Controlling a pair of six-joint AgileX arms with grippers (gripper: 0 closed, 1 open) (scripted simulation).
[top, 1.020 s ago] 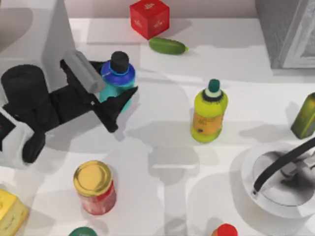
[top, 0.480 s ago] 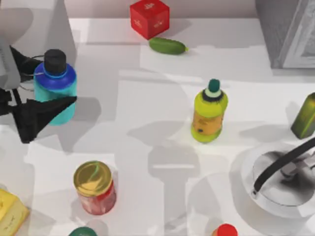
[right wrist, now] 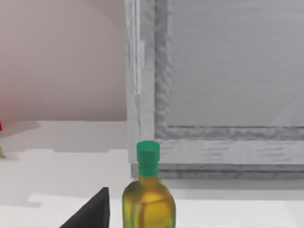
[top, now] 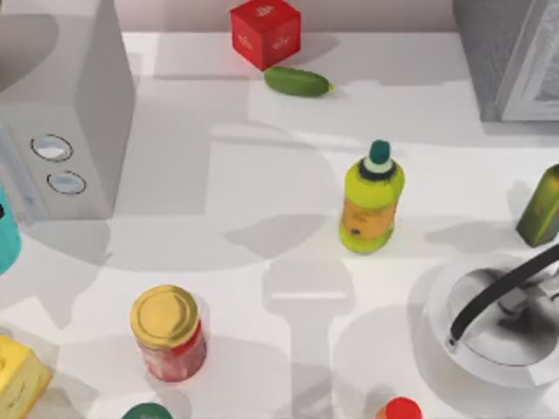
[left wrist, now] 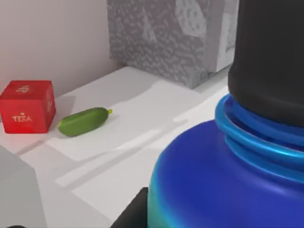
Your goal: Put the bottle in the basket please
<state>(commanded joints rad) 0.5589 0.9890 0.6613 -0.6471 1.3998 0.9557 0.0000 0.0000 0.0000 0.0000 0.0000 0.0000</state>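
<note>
You have the bottle at the very left edge of the table, where the top view catches a sliver of its teal body below the grey appliance with two round knobs. In the left wrist view the bottle's blue shoulder and black cap sit right against the camera. The left gripper is closed around the body, and one dark finger presses its side. That looks like a firm hold. The bottle's long axis appears to stand upright, cap uppermost, so you can carry it across without turning it. The basket, a white round one with a dark handle arching over it, lies across the table by the right edge, well apart from your jaws. The coming move is further to the left, out of the top view. The yellow-green bottle stands between you and the basket, close to the straight line, so keep any carry that way high or pass on the near side of it. The jar with the gold lid sits lower on the left and looks clear of the path. The right gripper is parked near the olive bottle at the right. It is the nearer arm to the basket, but whether it is open or closed cannot be told. On arrival, mind the handle.
</note>
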